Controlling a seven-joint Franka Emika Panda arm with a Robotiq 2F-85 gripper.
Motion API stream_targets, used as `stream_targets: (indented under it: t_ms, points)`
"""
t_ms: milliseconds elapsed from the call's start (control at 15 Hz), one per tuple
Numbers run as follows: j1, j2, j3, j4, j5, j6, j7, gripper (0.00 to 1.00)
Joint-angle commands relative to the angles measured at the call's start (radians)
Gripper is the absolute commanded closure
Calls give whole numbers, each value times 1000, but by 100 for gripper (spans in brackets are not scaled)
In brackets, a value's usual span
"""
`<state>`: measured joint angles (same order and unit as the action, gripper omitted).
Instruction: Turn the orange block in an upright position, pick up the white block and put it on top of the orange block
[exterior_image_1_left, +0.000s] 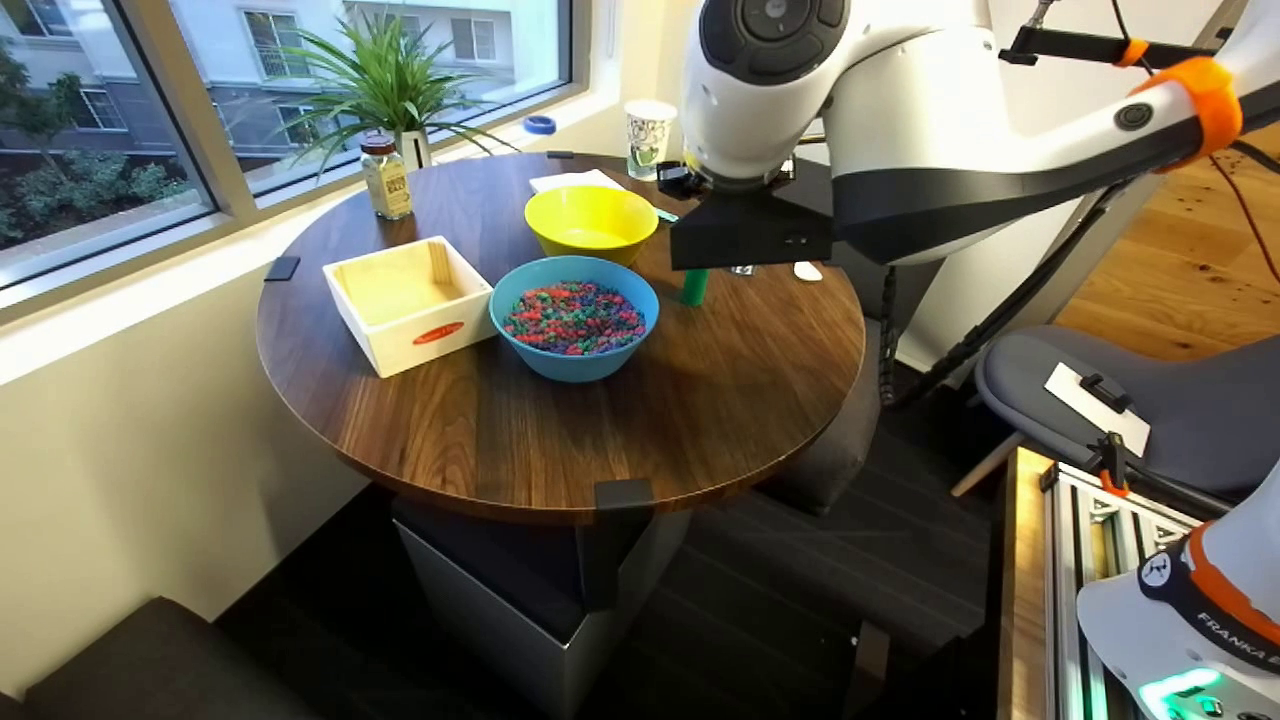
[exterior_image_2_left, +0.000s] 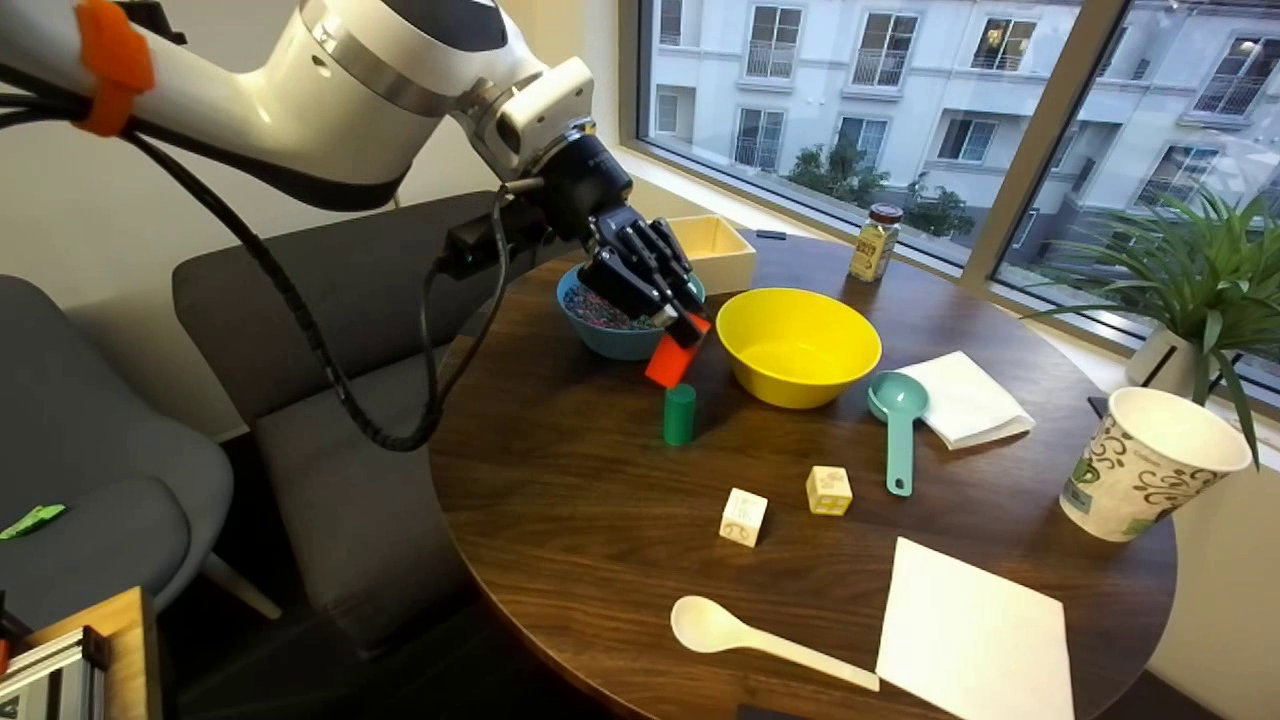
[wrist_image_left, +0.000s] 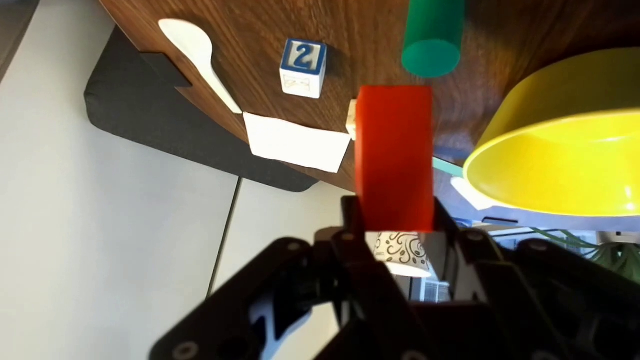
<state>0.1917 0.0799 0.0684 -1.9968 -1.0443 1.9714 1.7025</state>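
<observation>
Gripper (exterior_image_2_left: 684, 328) has the orange block (exterior_image_2_left: 671, 360) pinched in its jaws, tilted and off the round wooden table (exterior_image_2_left: 560, 480), near the upright green cylinder (exterior_image_2_left: 679, 420); wrist view shows a gap between the two. The fingers (exterior_image_2_left: 618, 280) cover part of the block's upper end. In an exterior view the black wrist housing (exterior_image_1_left: 752, 235) hides fingers and block and overlaps the cylinder's top. Wrist view: cylinder cut off at the top edge, fingers blurry, block masks most of the pale toy cube (exterior_image_2_left: 829, 490). That cube, the blue-framed "2" cube (wrist_image_left: 303, 68) and the pale spoon (exterior_image_2_left: 775, 646) lie on the cylinder's side away from the blue bowl (exterior_image_1_left: 575, 363); can't tell if either cube is the white block. In the way around the cylinder: yellow bowl (exterior_image_2_left: 798, 345) and blue bowl near, wooden box (exterior_image_1_left: 400, 349) farther off, partly behind the gripper in an exterior view.
</observation>
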Motion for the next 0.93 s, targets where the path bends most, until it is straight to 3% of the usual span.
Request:
stream_targets:
  t_ms: [0, 867]
  points:
    - [-16, 1, 19, -20, -73, 18, 60, 92]
    - [-16, 40, 34, -26, -112, 21, 96, 92]
